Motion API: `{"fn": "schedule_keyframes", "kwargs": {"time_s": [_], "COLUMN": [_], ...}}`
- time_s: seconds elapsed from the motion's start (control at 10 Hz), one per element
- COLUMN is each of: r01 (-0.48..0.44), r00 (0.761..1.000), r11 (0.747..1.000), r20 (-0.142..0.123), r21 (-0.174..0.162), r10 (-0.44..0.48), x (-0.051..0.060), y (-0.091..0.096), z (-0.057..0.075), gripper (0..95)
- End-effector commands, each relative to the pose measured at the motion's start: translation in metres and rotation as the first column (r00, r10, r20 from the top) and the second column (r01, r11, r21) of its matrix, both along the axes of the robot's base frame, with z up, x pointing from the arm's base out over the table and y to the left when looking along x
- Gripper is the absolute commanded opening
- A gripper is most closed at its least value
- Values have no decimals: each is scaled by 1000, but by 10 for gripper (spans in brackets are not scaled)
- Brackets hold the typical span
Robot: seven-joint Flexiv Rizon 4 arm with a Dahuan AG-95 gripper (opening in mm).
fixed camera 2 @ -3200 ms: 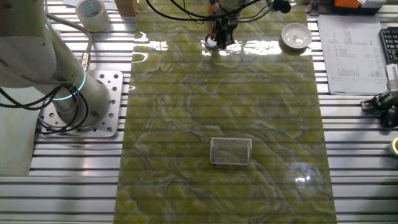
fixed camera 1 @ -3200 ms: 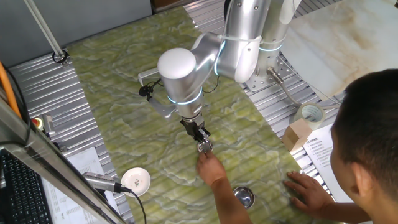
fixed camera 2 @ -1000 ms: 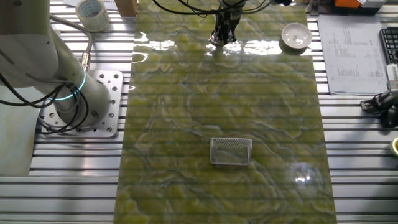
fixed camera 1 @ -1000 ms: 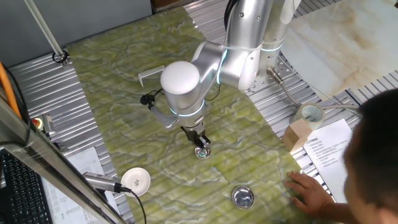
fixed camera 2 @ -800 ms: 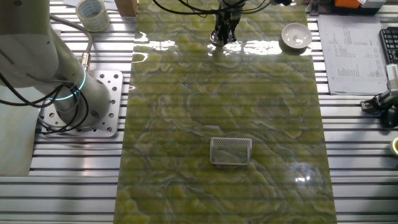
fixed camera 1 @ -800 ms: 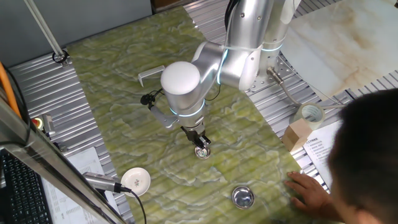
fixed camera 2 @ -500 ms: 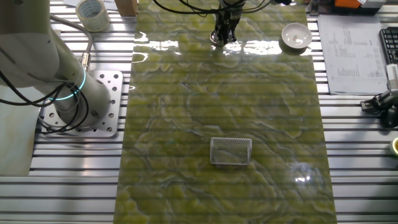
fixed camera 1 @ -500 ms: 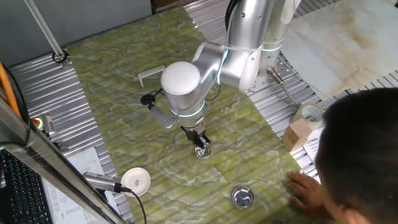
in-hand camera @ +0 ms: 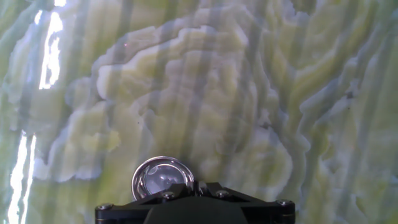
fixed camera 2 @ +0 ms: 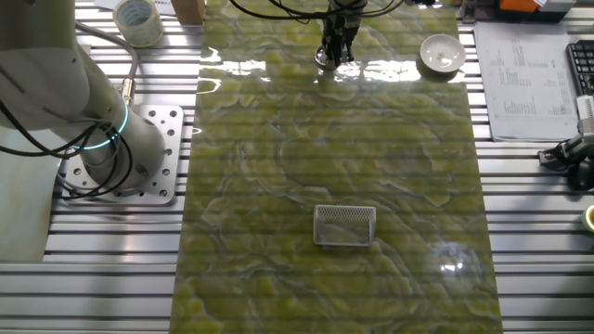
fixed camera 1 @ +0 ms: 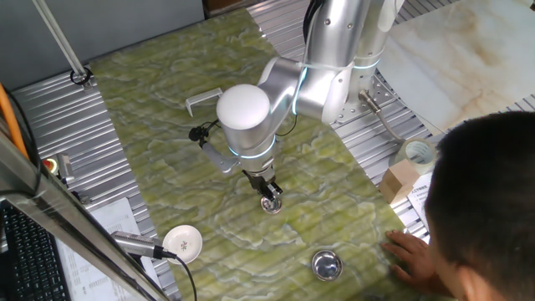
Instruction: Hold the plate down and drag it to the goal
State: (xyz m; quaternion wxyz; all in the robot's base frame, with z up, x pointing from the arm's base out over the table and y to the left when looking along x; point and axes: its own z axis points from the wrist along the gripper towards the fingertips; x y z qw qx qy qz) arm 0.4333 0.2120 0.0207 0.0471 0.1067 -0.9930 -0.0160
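The plate is a small shiny round silver dish on the green marbled mat, near the mat's middle. My gripper points straight down with its tip on the plate, jaws together. In the hand view the plate lies just left of my gripper, partly hidden under the dark gripper body. In the other fixed view my gripper stands at the mat's far end, and the plate shows there beside the glare.
A larger metal bowl sits at the mat's near edge. A white round disc lies at the left, also seen in the other fixed view. A wire mesh basket stands mid-mat. A person's hand rests at the right edge, and his head fills the corner.
The person's hand, which was at my gripper tip 3.2 s ago, has pulled back out of view; his other hand stays at the mat's edge. His head has come further into view. My gripper has barely moved over the last second.
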Motion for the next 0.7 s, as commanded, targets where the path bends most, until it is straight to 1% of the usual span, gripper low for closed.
{"fn": "schedule_keyframes", "kwargs": {"time_s": [0.1, 0.4, 0.7], "r01": [-11, -12, -17], "r00": [1000, 1000, 1000], "r11": [1000, 1000, 1000], "r20": [-5, -6, -4], "r21": [3, -2, -4], "r10": [11, 12, 17], "x": [0, 1, 2], "y": [-1, -3, -14], "z": [0, 0, -1], "gripper": [0, 0, 0]}}
